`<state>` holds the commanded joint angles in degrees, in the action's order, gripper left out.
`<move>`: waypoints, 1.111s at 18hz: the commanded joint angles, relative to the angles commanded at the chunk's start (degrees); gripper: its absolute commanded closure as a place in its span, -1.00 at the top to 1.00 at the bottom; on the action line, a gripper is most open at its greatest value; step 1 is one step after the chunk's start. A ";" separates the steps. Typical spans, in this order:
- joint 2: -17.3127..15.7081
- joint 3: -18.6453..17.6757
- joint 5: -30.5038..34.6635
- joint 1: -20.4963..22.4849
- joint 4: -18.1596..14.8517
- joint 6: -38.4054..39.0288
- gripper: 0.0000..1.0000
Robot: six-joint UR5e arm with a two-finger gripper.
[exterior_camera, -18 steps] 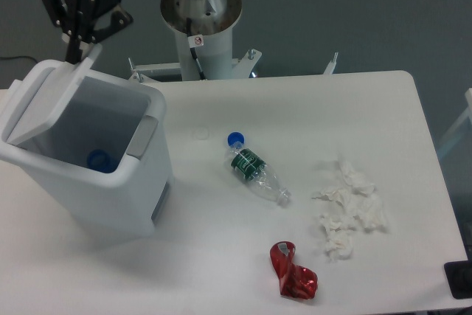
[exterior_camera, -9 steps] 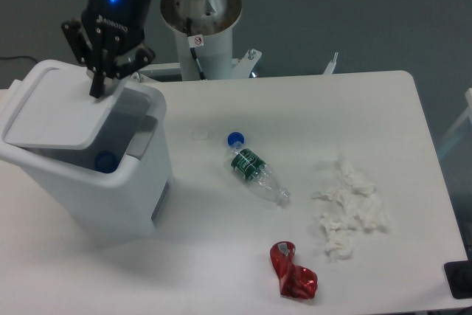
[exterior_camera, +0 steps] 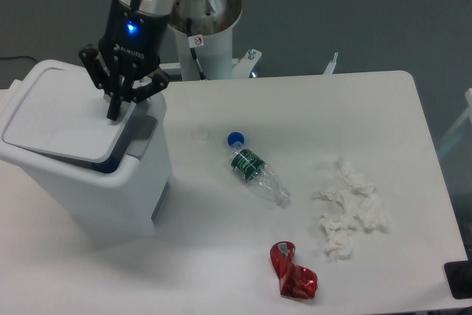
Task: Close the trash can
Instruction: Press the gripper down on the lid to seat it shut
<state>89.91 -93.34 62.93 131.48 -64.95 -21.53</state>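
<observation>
Bottle (exterior_camera: 257,168), tissues (exterior_camera: 348,210), red can (exterior_camera: 293,271) on table (exterior_camera: 295,101)

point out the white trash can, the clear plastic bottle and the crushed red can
large white plastic trash can (exterior_camera: 118,189), fixed camera, front wall
clear plastic bottle with green label (exterior_camera: 257,170), fixed camera, mid body
crushed red metal can (exterior_camera: 293,277), fixed camera, middle of crumpled body

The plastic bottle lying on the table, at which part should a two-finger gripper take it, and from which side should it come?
Probably the bottle is best taken from straight above, across its middle near the green label. It lies flat on the table, running diagonally from the blue cap toward the lower right, so the fingers should close across its narrow width. The clear body looks crumpled and may give.
</observation>
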 joint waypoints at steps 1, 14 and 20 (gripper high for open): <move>0.18 0.00 0.00 0.00 0.00 0.00 -1.00; 2.64 -0.09 0.09 0.00 0.18 -0.35 -1.00; 2.99 -0.09 0.09 0.00 0.18 -0.53 -1.00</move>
<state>92.90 -93.43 63.02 131.48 -64.78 -22.06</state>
